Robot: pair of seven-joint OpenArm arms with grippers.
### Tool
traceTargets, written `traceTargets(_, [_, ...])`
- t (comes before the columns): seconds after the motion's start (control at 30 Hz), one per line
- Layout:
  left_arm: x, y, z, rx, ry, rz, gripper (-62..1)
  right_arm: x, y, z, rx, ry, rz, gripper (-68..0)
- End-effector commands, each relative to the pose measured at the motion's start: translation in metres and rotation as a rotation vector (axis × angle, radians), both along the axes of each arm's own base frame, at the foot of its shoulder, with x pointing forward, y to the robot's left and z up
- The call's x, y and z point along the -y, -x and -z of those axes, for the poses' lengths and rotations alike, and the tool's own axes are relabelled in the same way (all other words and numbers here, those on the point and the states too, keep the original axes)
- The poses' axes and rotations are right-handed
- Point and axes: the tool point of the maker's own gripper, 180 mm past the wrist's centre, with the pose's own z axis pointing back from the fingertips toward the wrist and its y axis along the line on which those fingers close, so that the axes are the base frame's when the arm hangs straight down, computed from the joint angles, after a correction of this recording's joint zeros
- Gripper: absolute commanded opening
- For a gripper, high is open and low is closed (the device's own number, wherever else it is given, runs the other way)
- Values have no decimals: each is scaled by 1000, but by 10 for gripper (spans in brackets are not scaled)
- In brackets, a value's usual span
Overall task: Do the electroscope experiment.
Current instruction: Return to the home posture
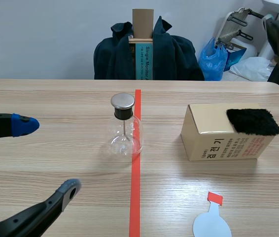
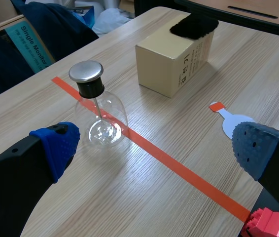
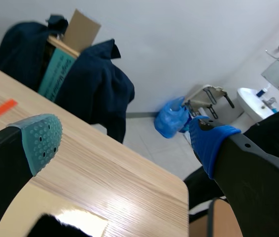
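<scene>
The electroscope, a clear glass flask (image 1: 124, 131) with a metal cap and a thin rod inside, stands upright beside the orange-red tape line near the table's middle. To its right sits a tan cardboard box (image 1: 218, 136) with a black fuzzy cloth (image 1: 253, 122) on top. A white paddle (image 1: 212, 223) with an orange-red tip lies flat near the front. My left gripper (image 1: 48, 157) hovers open left of the flask (image 2: 97, 113), nothing between its fingers. My right gripper (image 3: 127, 143) is raised and open off to the right of the box.
A dark jacket (image 1: 174, 52) drapes over a chair with a tall carton behind the table's far edge. A blue plastic bag (image 1: 213, 59) lies on the floor at the back right. The table's right corner (image 3: 144, 182) lies just beyond the box.
</scene>
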Motion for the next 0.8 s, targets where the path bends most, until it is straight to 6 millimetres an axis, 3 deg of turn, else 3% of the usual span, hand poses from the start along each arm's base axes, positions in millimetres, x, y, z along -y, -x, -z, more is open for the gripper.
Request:
traceTargets(0.0, [4,1,-5,23,9,14,14,-4,-1,-6,30,-20,-9,-151])
traceTargets(0.3, [4,2,-3,30,-13,22,14,-33,6,11,26,-80,-67,-150])
traceTargets(0.77, [4,1,-3,29,-16,22,14,-34,5,24,9,-87,-9,-150])
